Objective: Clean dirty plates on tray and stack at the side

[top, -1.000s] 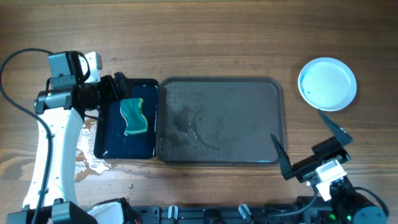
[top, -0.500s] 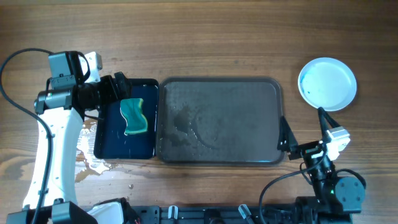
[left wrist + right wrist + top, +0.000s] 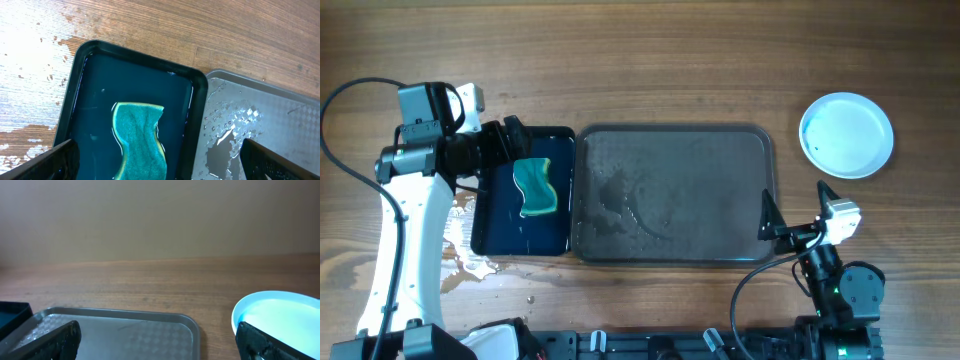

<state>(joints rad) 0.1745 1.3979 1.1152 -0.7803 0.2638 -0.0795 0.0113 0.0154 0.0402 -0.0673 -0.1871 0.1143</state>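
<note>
- At 5 o'clock, right gripper (image 3: pixel 794 195): jaws fully apart, holding nothing.
- Centre, tray (image 3: pixel 670 200): wet, bare of plates.
- At 9 o'clock, left gripper (image 3: pixel 517 142): spread wide, empty, above sponge (image 3: pixel 536 188) in black tray (image 3: pixel 490 215).
- At 2 o'clock, plates (image 3: pixel 846 135): stacked off the tray, top face clean; count not discernible. Task judged essentially complete.
- Wooden table (image 3: pixel 670 60), water spill (image 3: pixel 465 262) at 7 o'clock; plain beige wall (image 3: pixel 160 215) beyond.

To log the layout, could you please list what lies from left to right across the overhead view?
small black tray holding the sponge → large grey tray → white plate
</note>
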